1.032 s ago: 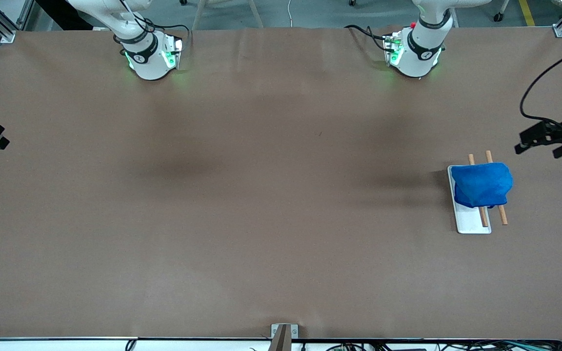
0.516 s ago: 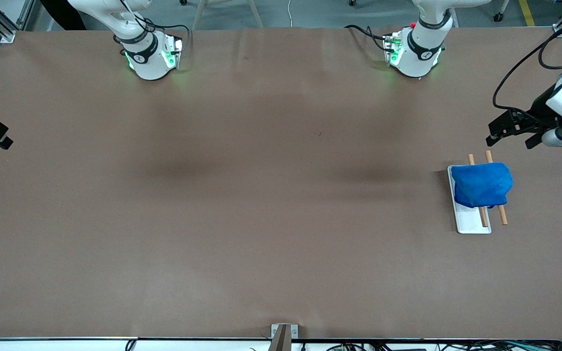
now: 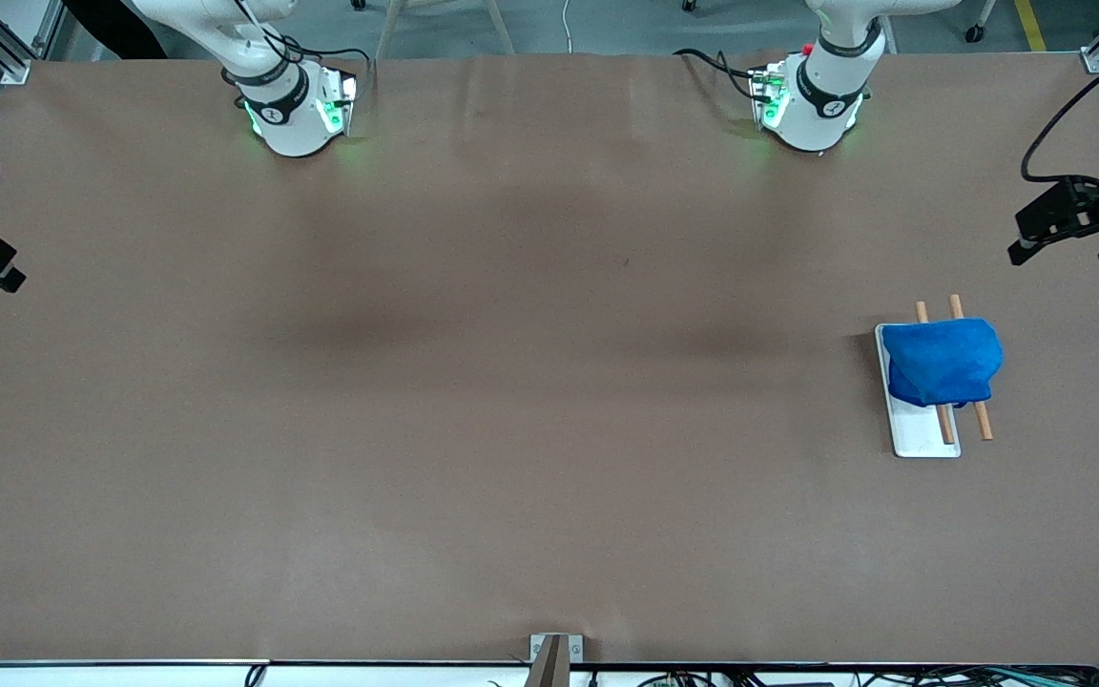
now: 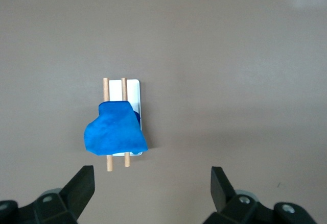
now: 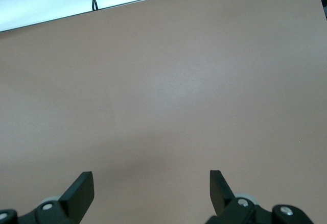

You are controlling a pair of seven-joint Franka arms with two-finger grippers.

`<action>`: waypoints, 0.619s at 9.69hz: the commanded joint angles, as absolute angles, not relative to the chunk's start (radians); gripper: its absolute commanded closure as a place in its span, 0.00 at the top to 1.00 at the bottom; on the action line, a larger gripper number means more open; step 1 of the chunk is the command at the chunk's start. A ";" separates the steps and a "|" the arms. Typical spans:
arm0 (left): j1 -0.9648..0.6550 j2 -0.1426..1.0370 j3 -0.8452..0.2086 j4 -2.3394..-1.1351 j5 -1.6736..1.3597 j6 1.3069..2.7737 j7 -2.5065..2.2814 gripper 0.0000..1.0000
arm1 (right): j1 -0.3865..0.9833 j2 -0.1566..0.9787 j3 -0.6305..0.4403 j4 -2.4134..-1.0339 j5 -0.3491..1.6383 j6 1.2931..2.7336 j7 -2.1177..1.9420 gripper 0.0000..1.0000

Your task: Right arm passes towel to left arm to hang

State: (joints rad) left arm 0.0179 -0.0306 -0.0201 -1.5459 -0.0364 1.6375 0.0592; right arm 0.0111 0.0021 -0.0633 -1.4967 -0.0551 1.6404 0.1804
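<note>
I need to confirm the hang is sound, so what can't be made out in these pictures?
- The towel covers much of the rack, so the rods' middles are hidden in the front and left wrist views.
- The towel's thread loop: too small to find.
- The left gripper, open over bare table, and the right gripper, open, are cut off by the front view's edges.

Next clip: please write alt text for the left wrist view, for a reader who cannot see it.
A blue towel lies draped over the two wooden rods of a white rack on the brown table, held by nothing. The left gripper hangs open above the table with empty fingers, the rack showing between them farther off.
</note>
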 commanded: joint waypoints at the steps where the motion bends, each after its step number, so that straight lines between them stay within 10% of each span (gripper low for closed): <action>1: 0.018 -0.008 -0.029 -1.520 -0.018 1.569 0.042 1.00 | 0.018 0.005 -0.066 -1.486 -0.063 1.634 0.186 1.00; 6: 0.018 -0.002 -0.031 -1.542 -0.055 1.529 -0.017 1.00 | 0.014 0.003 -0.066 -1.488 -0.063 1.634 0.184 1.00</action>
State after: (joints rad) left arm 0.0176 -0.0144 -0.0280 -1.5220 -0.0439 1.5438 -0.0134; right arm 0.0127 0.0021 -0.0644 -1.4967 -0.0550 1.6402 0.1806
